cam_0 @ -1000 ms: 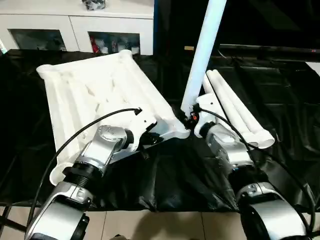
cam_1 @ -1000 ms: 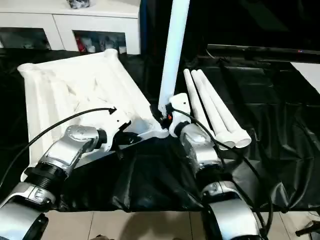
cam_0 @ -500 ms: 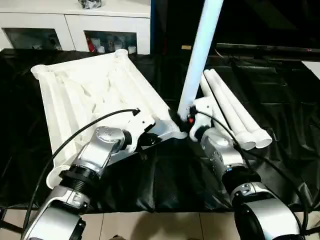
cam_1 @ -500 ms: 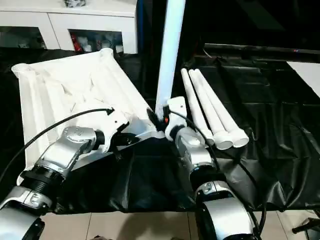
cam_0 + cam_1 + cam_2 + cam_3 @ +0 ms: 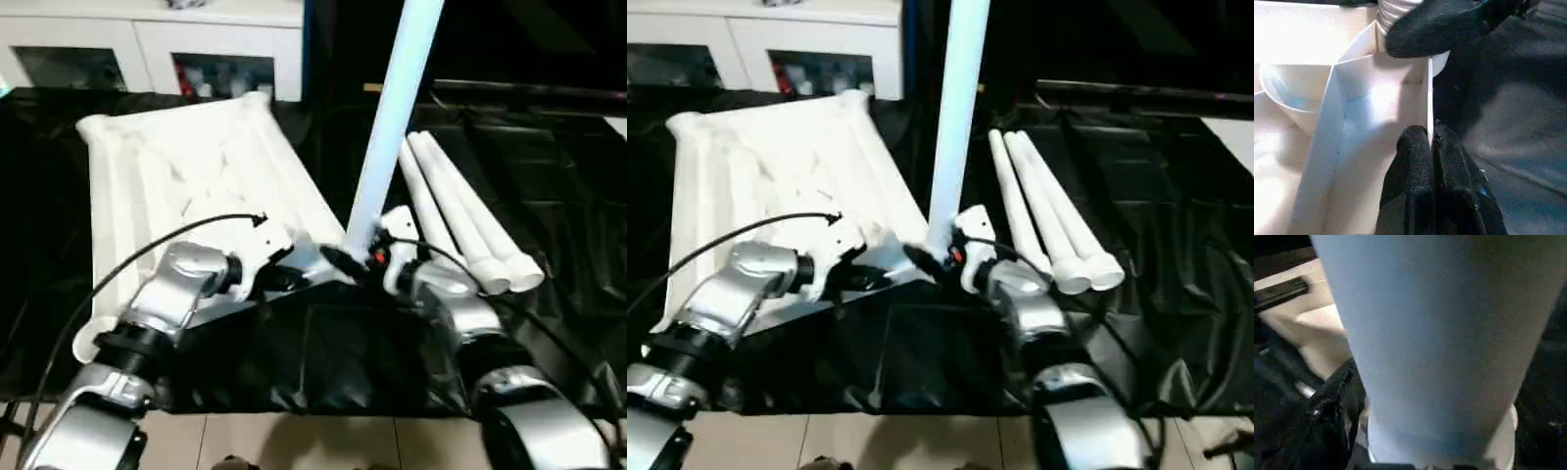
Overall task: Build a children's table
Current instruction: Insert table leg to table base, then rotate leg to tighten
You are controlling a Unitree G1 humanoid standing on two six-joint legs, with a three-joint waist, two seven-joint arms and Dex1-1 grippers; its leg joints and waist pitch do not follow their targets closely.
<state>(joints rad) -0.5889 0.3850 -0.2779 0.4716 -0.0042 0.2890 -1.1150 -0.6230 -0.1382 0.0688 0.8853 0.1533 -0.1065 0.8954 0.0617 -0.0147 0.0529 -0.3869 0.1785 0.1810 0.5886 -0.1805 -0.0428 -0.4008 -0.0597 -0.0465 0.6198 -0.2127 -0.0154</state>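
With my left tool (image 5: 1429,147) pinched on the tabletop's (image 5: 176,186) rim at frame centre and my right tool (image 5: 367,257) gripping the upright leg (image 5: 392,117) over the corner socket (image 5: 1295,93), any tilt could jam the leg or skid the top.

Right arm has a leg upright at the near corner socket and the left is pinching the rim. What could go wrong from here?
1. The upright leg leans slightly; pushed down like that, it may jam in the corner socket instead of seating.
2. The left gripper pinches only a thin rim of the tabletop, so the top might slip or pivot under the push.
3. The tabletop rests on a wrinkled black sheet, near three loose legs, and could slide.
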